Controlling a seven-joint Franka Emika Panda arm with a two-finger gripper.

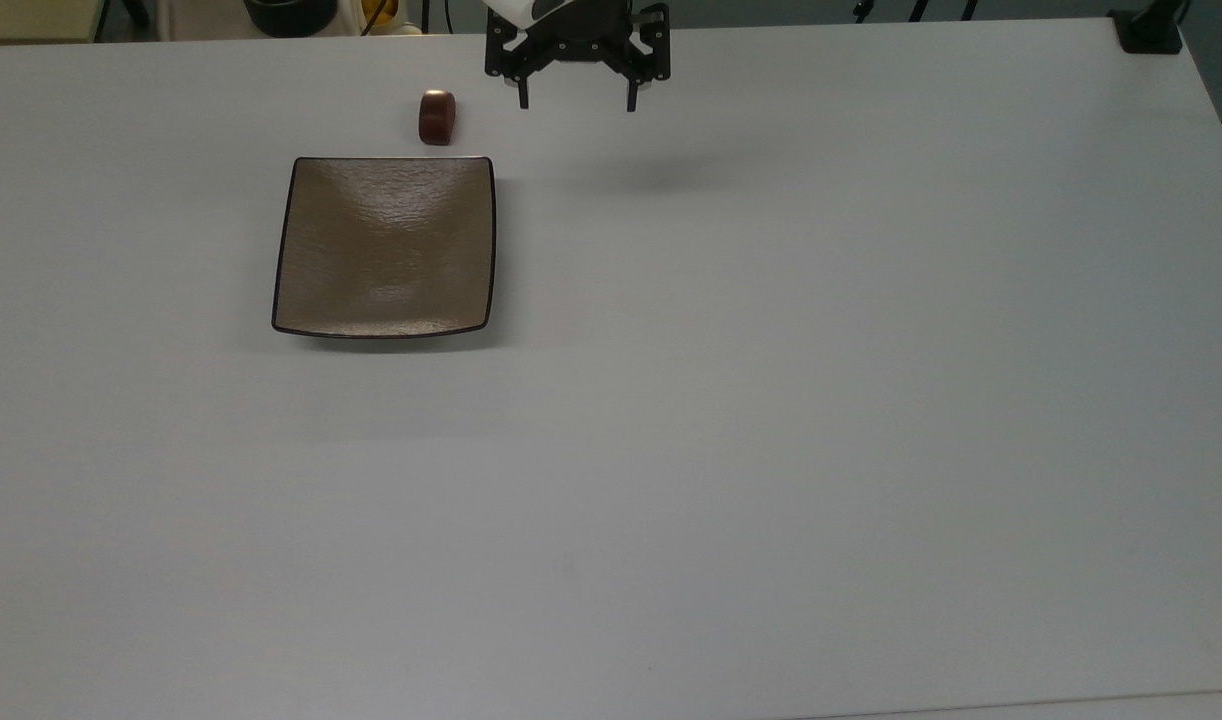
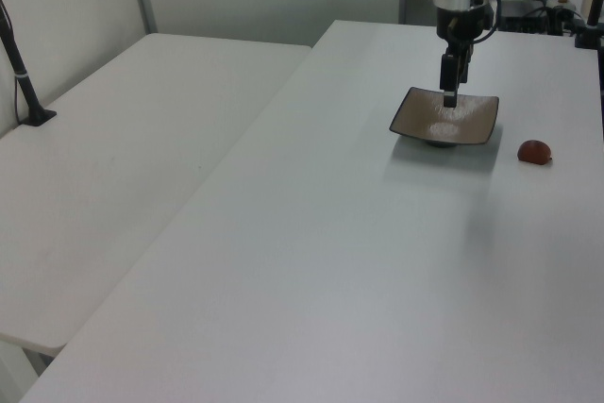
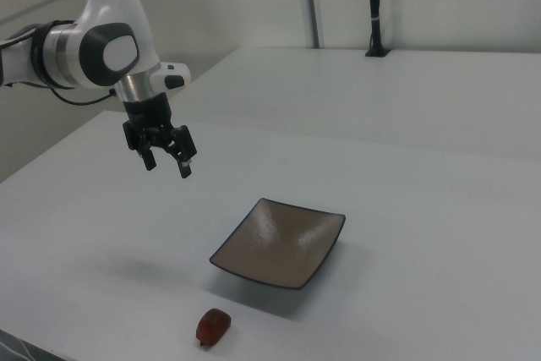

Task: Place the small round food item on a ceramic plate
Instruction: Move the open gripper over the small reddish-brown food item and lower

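**End effector held wide above the counter, chestnut beside the plate**

While the end effector [image 1: 575, 97] is held in the air above the white counter [image 1: 771, 400], its two fingers are spread wide apart and nothing is gripped between them. In the top view it is seen at the far edge of the counter, to the right of the chestnut [image 1: 437, 117], and a soft shadow is cast on the counter below it. In the right view the end effector [image 3: 168, 161] is seen hanging from the white arm [image 3: 101, 48], well above the surface and to the left of the plate [image 3: 279, 243].

The small reddish-brown chestnut is found lying on the bare counter, not on the plate. In the top view it is placed just beyond the far edge of the plate [image 1: 386, 245], near the plate's far right corner but apart from it. In the right view the chestnut [image 3: 214, 326] is shown nearer the camera than the plate, just off its near corner. In the left view the chestnut [image 2: 535, 151] is seen to the right of the plate [image 2: 477, 120], and the end effector [image 2: 451, 82] is lined up in front of the plate.

The square brown plate is set flat on the counter, and its glossy surface carries nothing.

A second white table [image 2: 123, 167] is seen beside the counter in the left view.
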